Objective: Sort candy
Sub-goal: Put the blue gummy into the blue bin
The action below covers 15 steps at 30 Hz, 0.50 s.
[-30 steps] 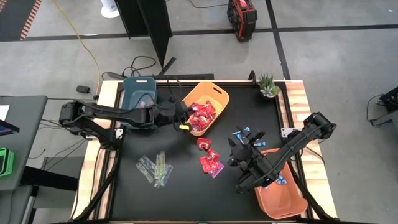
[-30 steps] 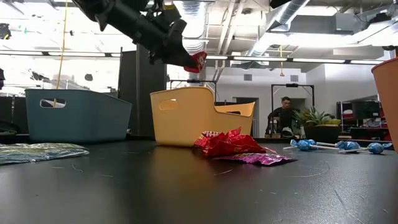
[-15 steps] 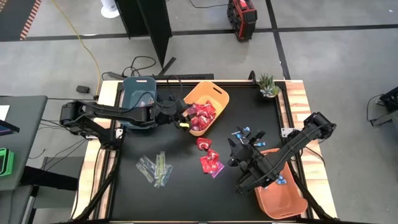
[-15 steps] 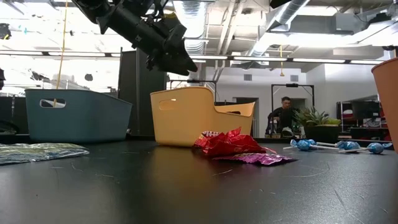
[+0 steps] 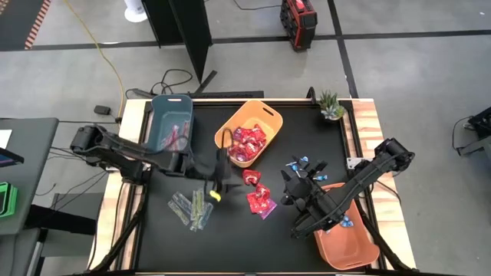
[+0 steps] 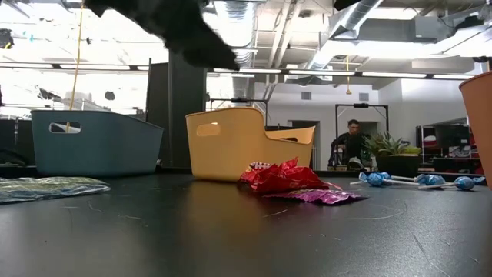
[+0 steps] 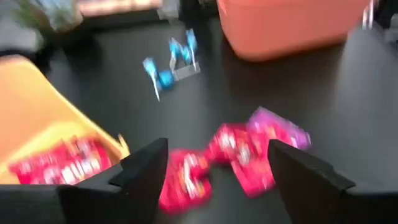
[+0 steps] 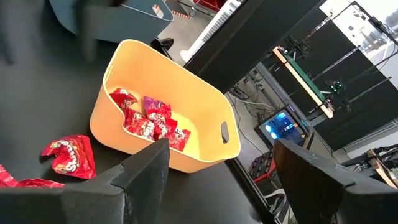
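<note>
Candy (image 5: 260,201) lies mid-tabletop (image 5: 253,245) — left claw (image 5: 217,190) spread wide and empty above it, right claw (image 5: 285,192) likewise released near the right edge.

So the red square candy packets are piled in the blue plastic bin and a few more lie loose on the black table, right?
Not quite: the high view shows the red square candy packets piled in the yellow plastic bin, not the blue one. A few more do lie loose on the black table.

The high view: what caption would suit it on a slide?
Left end effector open between green stick packets and red packets; yellow bin holds red candy.
</note>
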Motion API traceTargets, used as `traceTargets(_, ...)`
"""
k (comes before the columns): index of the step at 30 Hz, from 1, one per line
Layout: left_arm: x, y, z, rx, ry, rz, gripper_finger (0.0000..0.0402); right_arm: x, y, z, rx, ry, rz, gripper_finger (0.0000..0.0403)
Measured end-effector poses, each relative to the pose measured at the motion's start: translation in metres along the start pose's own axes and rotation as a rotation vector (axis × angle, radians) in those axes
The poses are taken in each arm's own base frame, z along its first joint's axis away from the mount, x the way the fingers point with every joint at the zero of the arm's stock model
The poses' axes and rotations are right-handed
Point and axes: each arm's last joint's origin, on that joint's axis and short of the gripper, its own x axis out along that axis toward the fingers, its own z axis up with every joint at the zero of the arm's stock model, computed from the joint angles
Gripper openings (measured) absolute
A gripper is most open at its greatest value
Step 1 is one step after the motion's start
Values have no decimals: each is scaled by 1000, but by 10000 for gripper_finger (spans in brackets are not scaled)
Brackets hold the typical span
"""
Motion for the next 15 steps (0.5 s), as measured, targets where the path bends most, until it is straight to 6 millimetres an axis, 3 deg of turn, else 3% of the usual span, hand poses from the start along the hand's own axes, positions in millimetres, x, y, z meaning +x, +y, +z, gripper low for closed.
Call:
traceTargets(8,-17,-41,-27,-58,253,69,243,2,0,0,6,5,-2,302)
traceTargets(15,-49,-46,-67,-534,697,237,240,5,-1,1,10,13,-11,302)
